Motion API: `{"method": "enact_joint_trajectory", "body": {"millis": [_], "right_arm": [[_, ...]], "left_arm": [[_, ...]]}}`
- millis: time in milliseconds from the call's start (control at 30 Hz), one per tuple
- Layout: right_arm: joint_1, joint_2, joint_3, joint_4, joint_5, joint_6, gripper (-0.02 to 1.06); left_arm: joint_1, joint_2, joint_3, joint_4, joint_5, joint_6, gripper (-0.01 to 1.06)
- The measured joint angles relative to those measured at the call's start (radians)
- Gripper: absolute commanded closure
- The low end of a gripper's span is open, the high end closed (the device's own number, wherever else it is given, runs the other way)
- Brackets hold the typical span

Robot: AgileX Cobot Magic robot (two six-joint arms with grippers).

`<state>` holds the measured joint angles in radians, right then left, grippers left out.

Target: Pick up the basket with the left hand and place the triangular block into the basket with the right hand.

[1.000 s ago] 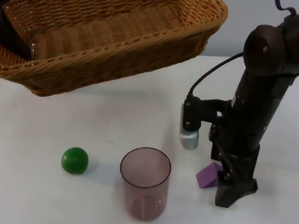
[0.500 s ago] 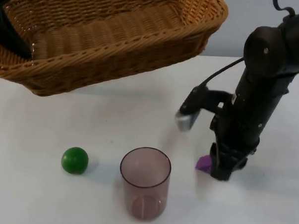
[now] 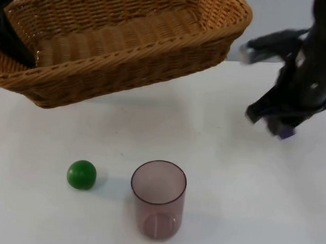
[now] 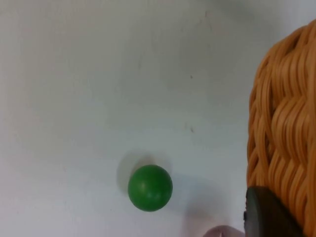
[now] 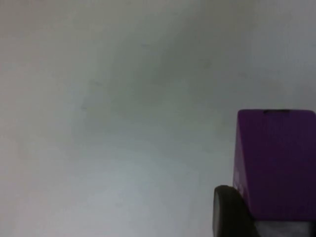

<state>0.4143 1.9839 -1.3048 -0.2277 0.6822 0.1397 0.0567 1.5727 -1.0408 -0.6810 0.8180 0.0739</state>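
With the left gripper (image 3: 17,51) clamped on the raised basket (image 3: 123,39), the right gripper (image 3: 282,127), seemingly pinching the block (image 5: 276,163), should clear the rim before releasing.

One basket (image 3: 123,50), block (image 5: 276,163), ball (image 3: 81,174), cup (image 3: 157,206).

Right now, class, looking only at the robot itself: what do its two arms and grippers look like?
Both arms are black. The right arm is thick, rounded and glossy, ending in the dark right gripper. The left gripper is a slim black wedge against the wicker. Each wrist view shows a rounded black fingertip. No markings can be made out.
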Motion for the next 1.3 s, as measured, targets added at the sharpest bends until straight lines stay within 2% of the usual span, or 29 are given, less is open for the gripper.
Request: {"method": "enact_joint_trajectory", "body": {"millis": [100,300,467,667,800,900,933,1067,1300], "right_arm": [[-0.065,-0.065,0.000,-0.066,0.047,0.069,1.05],[-0.131,-0.152,0.000,-0.082,0.060,0.083,1.05],[-0.143,-0.323,0.000,-0.103,0.069,0.085,1.05],[-0.143,-0.462,0.000,-0.103,0.071,0.091,1.05],[-0.084,-0.573,0.000,-0.103,0.074,0.095,1.05],[0.026,-0.633,0.000,-0.103,0.074,0.095,1.05],[0.026,-0.633,0.000,-0.103,0.074,0.095,1.05],[0.200,-0.633,0.000,-0.072,0.072,0.102,1.05],[0.262,-0.568,0.000,-0.036,0.079,0.114,1.05]], "left_arm": [[0.000,0.000,0.000,0.000,0.004,0.000,1.05],[-0.051,0.000,0.000,0.024,0.002,0.000,1.05],[-0.192,0.025,0.000,0.029,-0.010,0.000,1.05],[-0.264,0.066,0.000,0.029,-0.037,0.000,1.05],[-0.316,0.094,0.000,0.027,-0.076,-0.007,1.05],[-0.342,0.107,0.000,0.021,-0.102,-0.014,1.05],[-0.342,0.107,0.000,0.021,-0.102,-0.014,1.05],[-0.366,0.118,0.000,-0.005,-0.126,-0.018,1.05],[-0.366,0.119,0.000,-0.005,-0.132,-0.041,1.05]]}}
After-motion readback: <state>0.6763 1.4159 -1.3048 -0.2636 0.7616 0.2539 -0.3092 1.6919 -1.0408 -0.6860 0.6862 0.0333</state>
